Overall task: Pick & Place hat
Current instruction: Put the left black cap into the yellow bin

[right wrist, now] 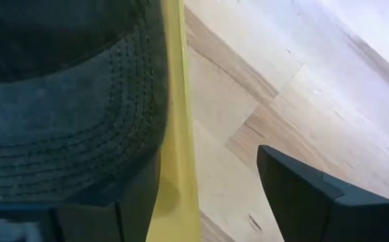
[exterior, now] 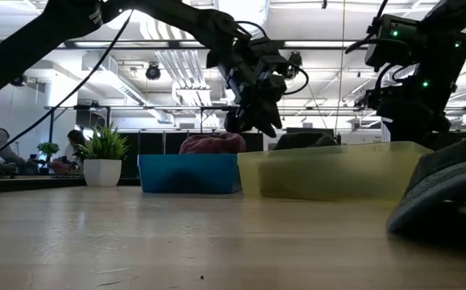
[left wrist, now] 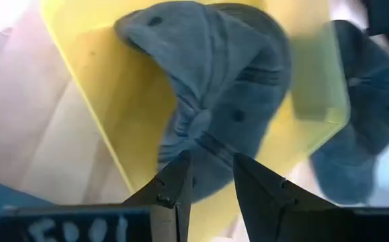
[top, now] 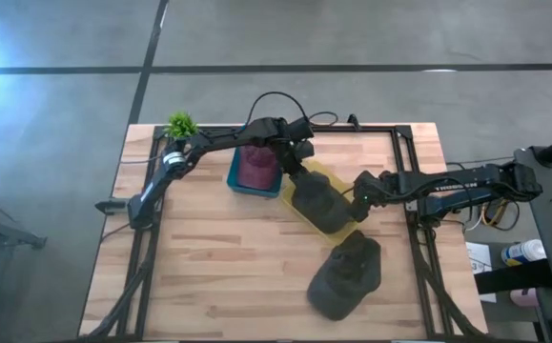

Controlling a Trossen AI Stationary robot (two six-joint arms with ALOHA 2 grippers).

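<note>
1 hat binned, 1 loose.
Second hat [top: 344, 276] lies near-side of the right gripper [top: 359, 195], nearer it; fingers open, empty.

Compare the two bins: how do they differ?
The blue bin is smaller and holds a maroon cloth; the yellow bin is longer and holds a dark cap. The blue bin sits nearer the plant; the yellow one lies angled toward the right gripper. They touch at one side.
</note>
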